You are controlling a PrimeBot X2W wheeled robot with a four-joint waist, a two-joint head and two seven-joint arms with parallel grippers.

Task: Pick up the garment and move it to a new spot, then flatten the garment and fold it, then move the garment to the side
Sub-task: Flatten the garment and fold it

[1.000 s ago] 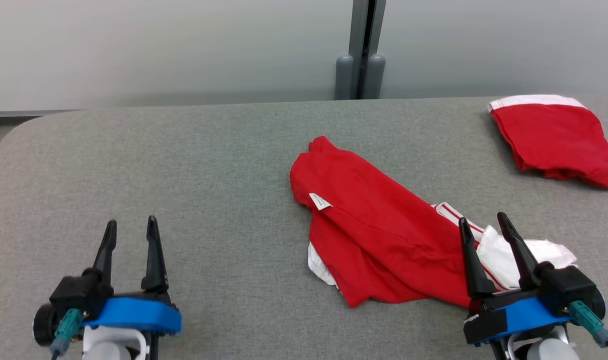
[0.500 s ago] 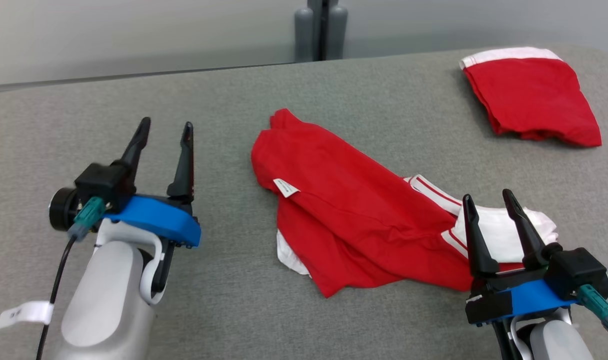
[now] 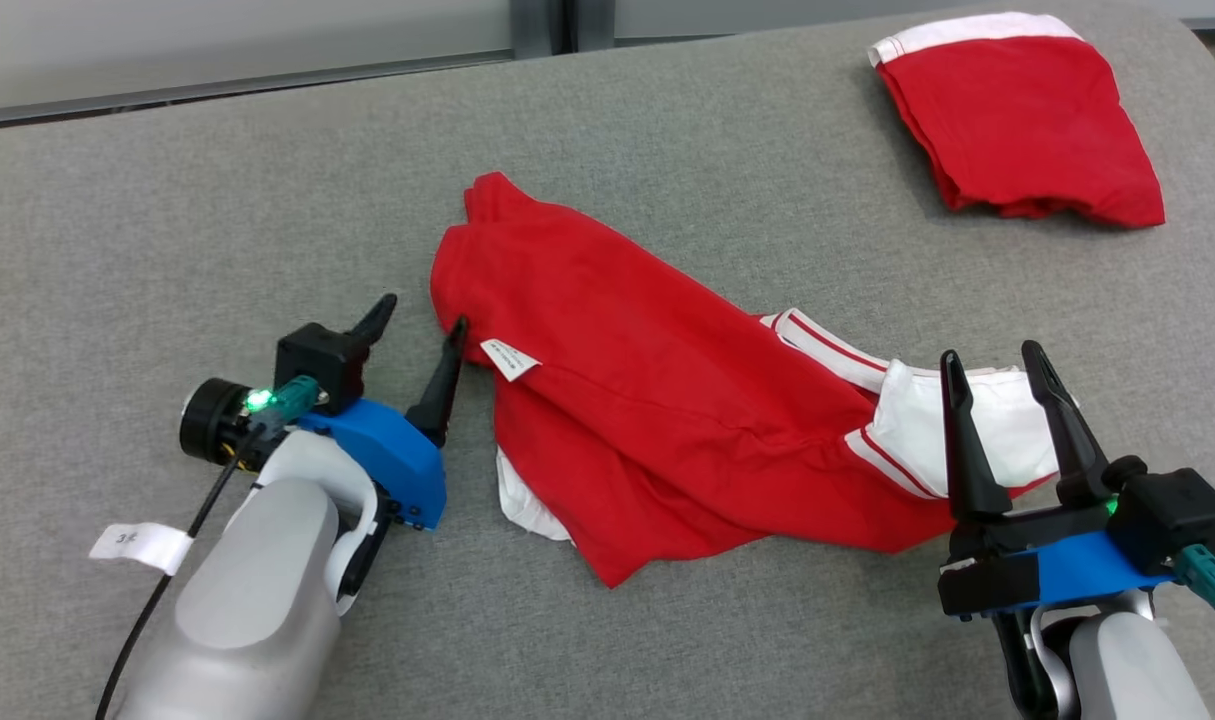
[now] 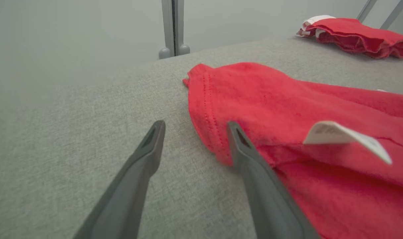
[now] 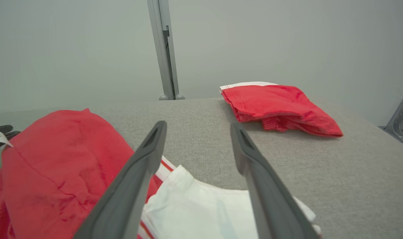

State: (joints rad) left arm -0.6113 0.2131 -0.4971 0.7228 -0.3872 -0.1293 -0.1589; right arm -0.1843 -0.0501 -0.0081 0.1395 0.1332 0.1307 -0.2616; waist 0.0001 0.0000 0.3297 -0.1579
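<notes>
A crumpled red garment (image 3: 657, 400) with white trim and a white care tag (image 3: 510, 358) lies mid-table, also seen in the left wrist view (image 4: 304, 132) and right wrist view (image 5: 65, 162). My left gripper (image 3: 422, 312) stands open at the garment's left edge, its right finger (image 4: 251, 159) touching the red hem (image 4: 204, 109). My right gripper (image 3: 997, 360) is open above the garment's white part (image 3: 967, 430), which lies between and under its fingers in the right wrist view (image 5: 201, 209). Neither gripper holds anything.
A second red garment (image 3: 1017, 110), folded, with a white band, lies at the table's far right corner (image 5: 277, 108). The grey fabric tabletop (image 3: 217, 220) spreads to the left and front. A grey post (image 4: 173, 28) stands behind the table's far edge.
The head camera has tilted down and turned. My left arm has reached forward and right up to the garment's left edge. The right gripper has barely moved.
</notes>
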